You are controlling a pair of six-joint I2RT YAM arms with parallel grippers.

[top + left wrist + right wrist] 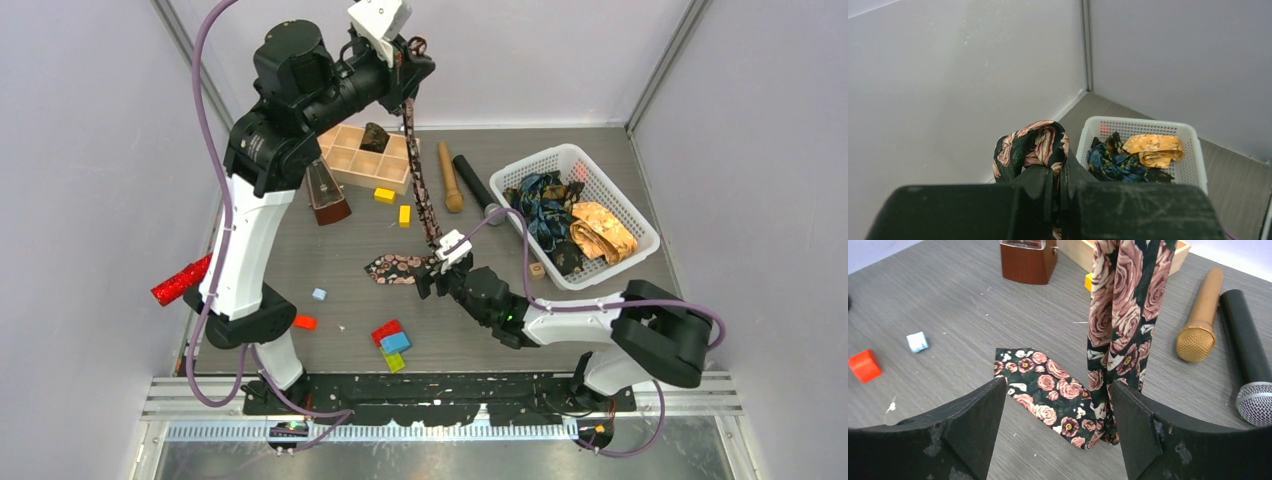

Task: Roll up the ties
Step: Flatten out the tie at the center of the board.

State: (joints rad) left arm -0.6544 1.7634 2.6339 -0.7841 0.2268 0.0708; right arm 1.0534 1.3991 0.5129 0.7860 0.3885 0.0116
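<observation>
My left gripper (408, 62) is raised high at the back and shut on the narrow end of a black tie with pink roses (420, 180). The tie hangs down from it, and its wide end (392, 267) lies on the table. In the left wrist view the tie's end (1032, 147) bunches above the closed fingers. My right gripper (432, 278) is open and low over the table, its fingers (977, 415) on either side of the wide end (1048, 395) where the hanging strip (1120, 315) meets the table. Blue (543, 200) and golden-orange (603, 232) ties lie in the white basket (640, 225).
A wooden compartment tray (352, 158) and a brown metronome (325, 195) stand at the back left. A gold microphone (449, 178) and a black one (474, 183) lie by the basket. A red glittery microphone (180, 281) lies far left. Small coloured blocks (391, 340) are scattered in front.
</observation>
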